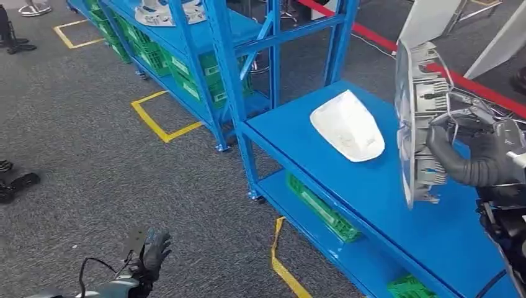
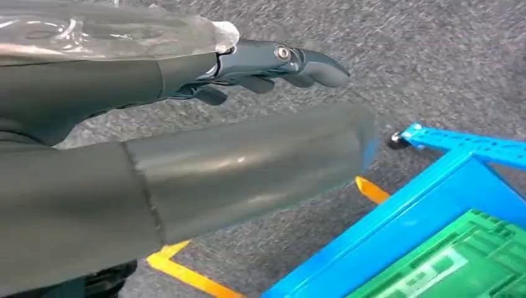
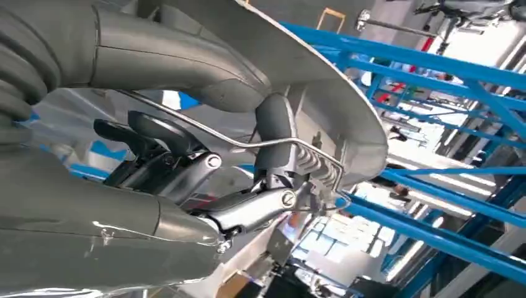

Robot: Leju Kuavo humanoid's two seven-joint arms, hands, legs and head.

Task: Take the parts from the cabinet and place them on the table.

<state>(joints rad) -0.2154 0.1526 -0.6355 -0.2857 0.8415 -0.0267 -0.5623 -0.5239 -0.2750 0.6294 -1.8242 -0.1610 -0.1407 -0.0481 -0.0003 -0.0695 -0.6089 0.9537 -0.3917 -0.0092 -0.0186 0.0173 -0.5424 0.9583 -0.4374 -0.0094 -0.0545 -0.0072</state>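
So left hand (image 1: 149,251) hangs low over the carpet, fingers (image 2: 291,62) loosely spread, holding nothing, well apart from the parts. White shell part (image 1: 347,126) lies flat on the blue surface (image 1: 384,205). Right hand (image 1: 471,155) grips the grey ribbed part (image 1: 417,118), on edge, long axis upright, surface just below the fingers.

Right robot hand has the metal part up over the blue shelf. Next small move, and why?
Probably carry it off the blue shelf, out to the left over the floor, to take it to the table. The right robot hand grips the finned metal part on edge above the surface, with free room in front of the white one. The left robot hand hangs over the floor, holding nothing.
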